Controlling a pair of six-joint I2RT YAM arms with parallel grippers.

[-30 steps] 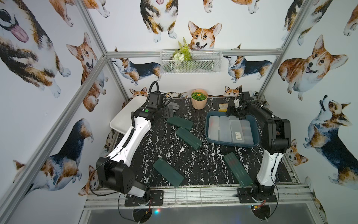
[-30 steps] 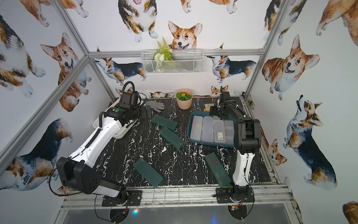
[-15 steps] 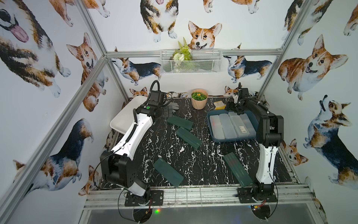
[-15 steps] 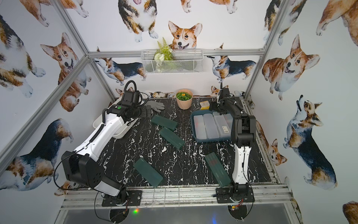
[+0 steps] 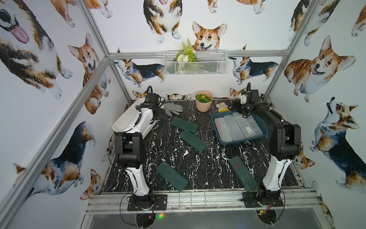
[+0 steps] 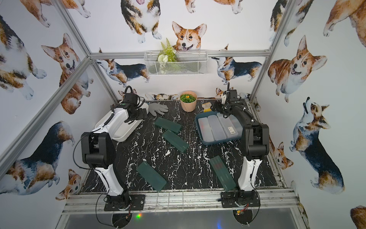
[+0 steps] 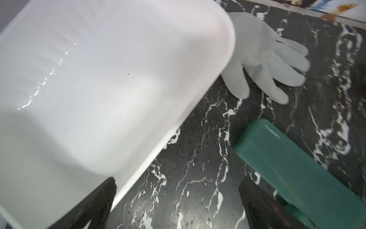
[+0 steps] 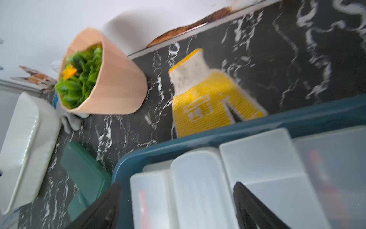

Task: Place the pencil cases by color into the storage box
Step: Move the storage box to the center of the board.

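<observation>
In both top views the dark teal-blue plastic tub sits far right on the black marbled table, filled by four frosted clear-white pencil cases. The white plastic tub at far left looks empty. Four translucent dark green pencil cases lie loose on the table: two mid-table, one near left, one near right. The left arm folds back over the white tub, wrist low beside a grey glove. The right arm stretches to the teal tub's far end.

In the left wrist view the left tool hangs released, jaws wide and empty, one over the white tub's rim, the other at the end of a green case.

The right wrist view is blurred. The right tool is likewise spread, gripping nothing, above the clear cases.

Clear cases look sorted, so the white tub is the step in hand. Next, the left tool likely needs to centre on the white tub's rim, jaws across it, and clamp.
</observation>
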